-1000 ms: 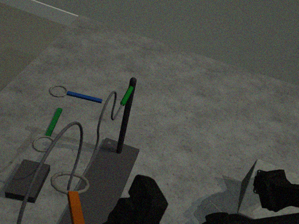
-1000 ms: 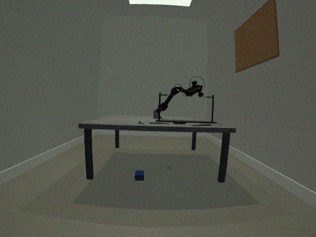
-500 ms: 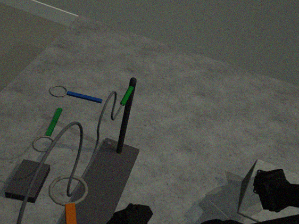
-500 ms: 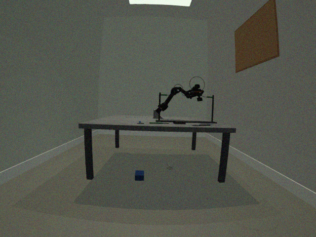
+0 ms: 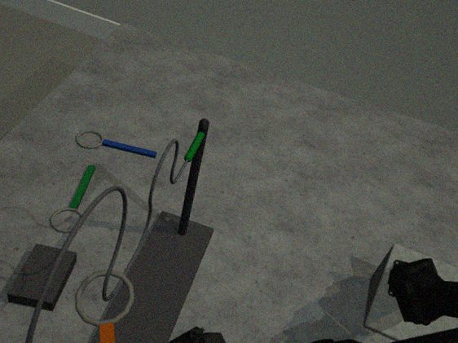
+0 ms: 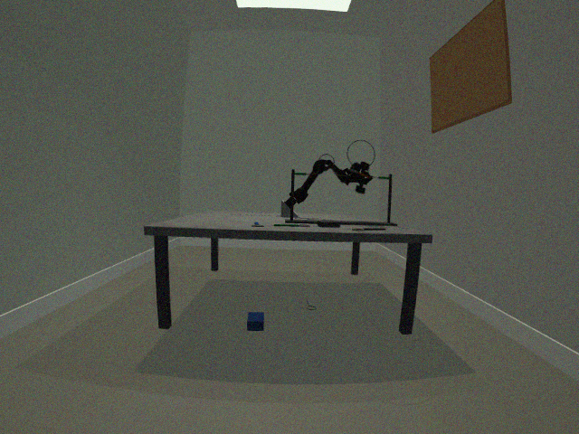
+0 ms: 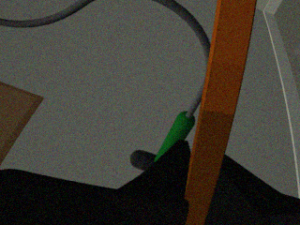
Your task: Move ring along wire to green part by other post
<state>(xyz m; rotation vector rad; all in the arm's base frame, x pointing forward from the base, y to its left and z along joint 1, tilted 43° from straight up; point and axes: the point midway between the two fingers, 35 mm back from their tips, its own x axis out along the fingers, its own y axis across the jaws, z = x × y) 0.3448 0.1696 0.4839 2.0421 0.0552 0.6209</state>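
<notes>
Gripping orange handle (image 5: pixel 108 339) (image 7: pixel 220 94), jaws (image 6: pixel 370 178) clenched on it, likely so ring (image 5: pixel 130 299) clears thin grey wire (image 5: pixel 121 226) (image 7: pixel 199 35) while threaded.

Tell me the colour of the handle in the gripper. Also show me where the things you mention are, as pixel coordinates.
Orange (image 5: pixel 107 338) (image 7: pixel 224 89), best seen in the wrist view.

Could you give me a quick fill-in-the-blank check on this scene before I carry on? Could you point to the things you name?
The gripper (image 6: pixel 369 177) is shut on the ____ handle of the ring (image 5: pixel 130 299).
The loose ring with the ____ handle (image 5: pixel 129 148) lies beyond the one with the green handle (image 5: pixel 82 186) in the top view.
Under the table (image 6: pixel 289 234) sits a blue ____.

Missing words: orange; blue; box
</notes>
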